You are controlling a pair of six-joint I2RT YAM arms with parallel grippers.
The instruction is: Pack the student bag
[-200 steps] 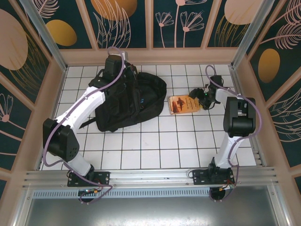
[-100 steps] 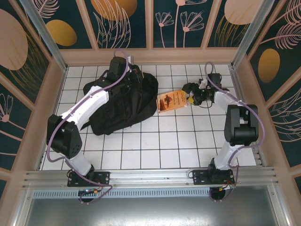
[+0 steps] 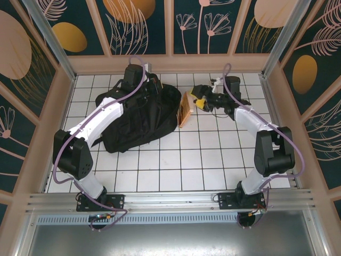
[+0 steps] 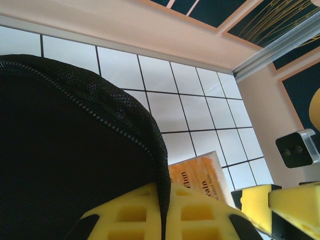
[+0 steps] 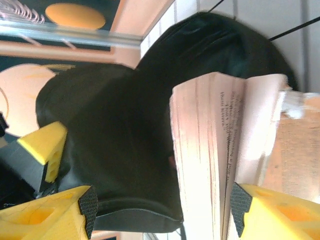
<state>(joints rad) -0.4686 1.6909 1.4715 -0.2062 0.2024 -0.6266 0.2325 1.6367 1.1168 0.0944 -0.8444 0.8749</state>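
The student bag (image 3: 136, 117), a large black backpack, lies at the back left of the tiled table. My left gripper (image 3: 153, 87) is shut on the fabric rim (image 4: 162, 165) of the bag beside its zipper. An orange book (image 3: 185, 109) stands tilted on its edge against the bag's right side. My right gripper (image 3: 199, 101) is at the book and is partly open, with the page edges between its jaws. In the right wrist view the book's page edges (image 5: 210, 150) lie by one pad (image 5: 240, 205), while the other pad (image 5: 88, 210) stands apart in front of the bag (image 5: 125, 125).
The wooden back wall (image 3: 170, 63) runs close behind the bag and both grippers. A metal corner post (image 4: 280, 50) stands at the back right. White tiles (image 3: 176, 160) stretch from the bag toward the arm bases.
My right gripper has swept left toward the bag, and the book went with it, tipping from flat up onto its edge. The left gripper moved slightly right and toward the front, then held still.
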